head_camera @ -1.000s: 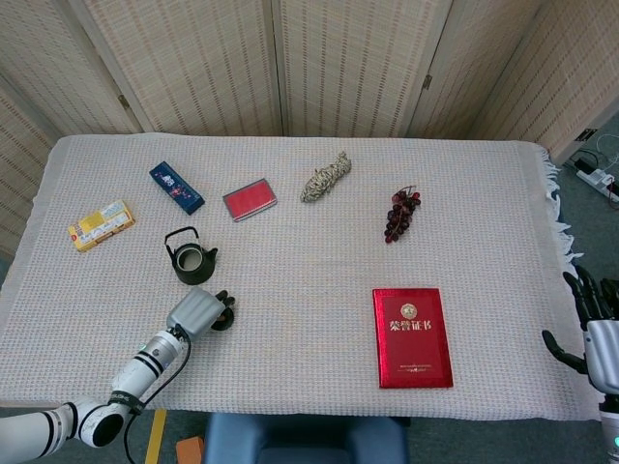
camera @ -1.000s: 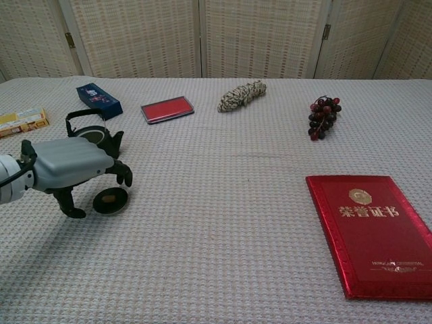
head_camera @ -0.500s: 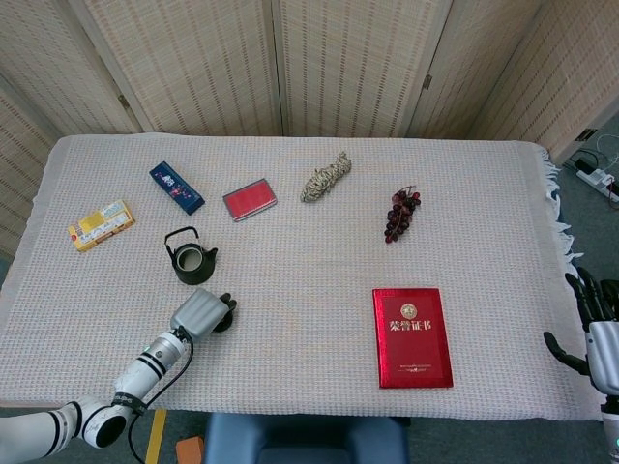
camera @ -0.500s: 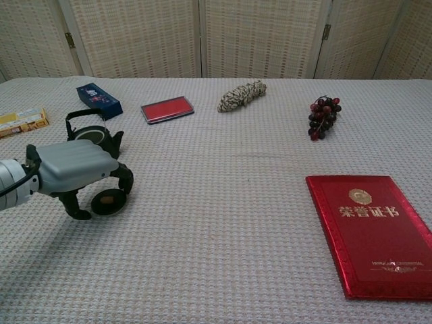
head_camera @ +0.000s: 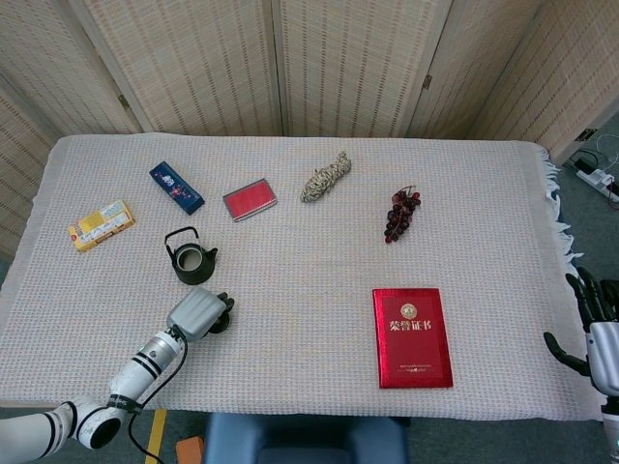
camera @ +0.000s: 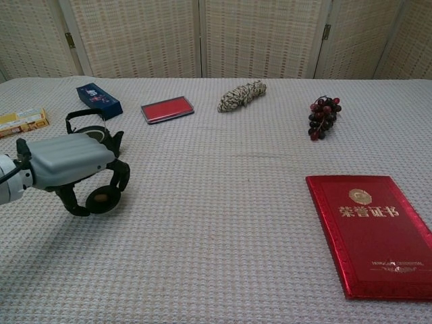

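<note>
My left hand (head_camera: 196, 314) (camera: 67, 160) is at the front left of the table, just in front of a small dark teapot (head_camera: 189, 259) (camera: 91, 133) that stands open, without its lid. Its fingers curl around the small round dark lid (head_camera: 221, 320) (camera: 101, 198) and grip it, tilted on edge at the cloth. My right hand (head_camera: 595, 333) hangs off the table's right edge with its fingers apart, holding nothing; the chest view does not show it.
On the woven cloth lie a blue box (head_camera: 176, 187), a yellow packet (head_camera: 101, 224), a red flat case (head_camera: 250, 198), a coil of rope (head_camera: 326, 177), dark grapes (head_camera: 400, 214) and a red certificate book (head_camera: 413, 336) at the front right.
My left hand has closed its fingers around the lid, which lay flat on the cloth and now stands tilted in the grip. The right hand has not moved.
</note>
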Controlling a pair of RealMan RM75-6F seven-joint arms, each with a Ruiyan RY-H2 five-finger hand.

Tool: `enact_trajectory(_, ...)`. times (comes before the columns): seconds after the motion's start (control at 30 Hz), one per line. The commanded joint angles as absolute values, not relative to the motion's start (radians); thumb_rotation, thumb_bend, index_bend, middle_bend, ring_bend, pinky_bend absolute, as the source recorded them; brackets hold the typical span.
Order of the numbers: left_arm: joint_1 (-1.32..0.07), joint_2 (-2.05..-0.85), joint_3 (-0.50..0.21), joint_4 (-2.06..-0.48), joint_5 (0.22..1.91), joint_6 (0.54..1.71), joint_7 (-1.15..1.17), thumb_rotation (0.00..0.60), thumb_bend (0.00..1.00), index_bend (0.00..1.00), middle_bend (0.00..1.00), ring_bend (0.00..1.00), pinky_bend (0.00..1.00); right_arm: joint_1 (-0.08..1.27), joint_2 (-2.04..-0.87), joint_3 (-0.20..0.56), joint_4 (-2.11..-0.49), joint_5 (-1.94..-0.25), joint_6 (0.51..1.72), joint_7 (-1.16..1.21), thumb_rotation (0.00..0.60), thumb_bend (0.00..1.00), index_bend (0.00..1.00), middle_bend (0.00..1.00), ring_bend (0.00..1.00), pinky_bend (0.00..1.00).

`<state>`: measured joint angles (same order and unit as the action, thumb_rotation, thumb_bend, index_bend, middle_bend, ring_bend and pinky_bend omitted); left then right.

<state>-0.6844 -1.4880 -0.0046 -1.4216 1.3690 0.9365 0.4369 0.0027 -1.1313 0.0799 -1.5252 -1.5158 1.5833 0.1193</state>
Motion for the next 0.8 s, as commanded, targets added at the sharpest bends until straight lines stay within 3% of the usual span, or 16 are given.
enact_trajectory(0.03,-0.685,-1.456,-0.024,-1.447,1.364,0.945,0.413,0.600,0.17,0.50,0.48,0.85,0.72,0.003,-1.131,0.080,-1.527,-1.517,1.583,0.118,0.600,0.30,0.00,0.06,0.23,0.05)
enact_trajectory(0.4,-0.725,-1.350,-0.134,-1.481,1.247,0.916,0.365,0.600,0.17,0.50,0.47,0.85,0.73,0.001,-1.129,0.081,-1.535,-1.520,1.589,0.111,0.600,0.30,0.00,0.06,0.23,0.05)
enact_trajectory(0.8,-0.787,-1.391,-0.169,-1.355,1.098,0.826,0.396,0.600,0.17,0.49,0.47,0.85,0.73,-0.001,-1.138,0.082,-1.514,-1.515,1.588,0.130,0.600,0.30,0.00,0.06,0.23,0.05)
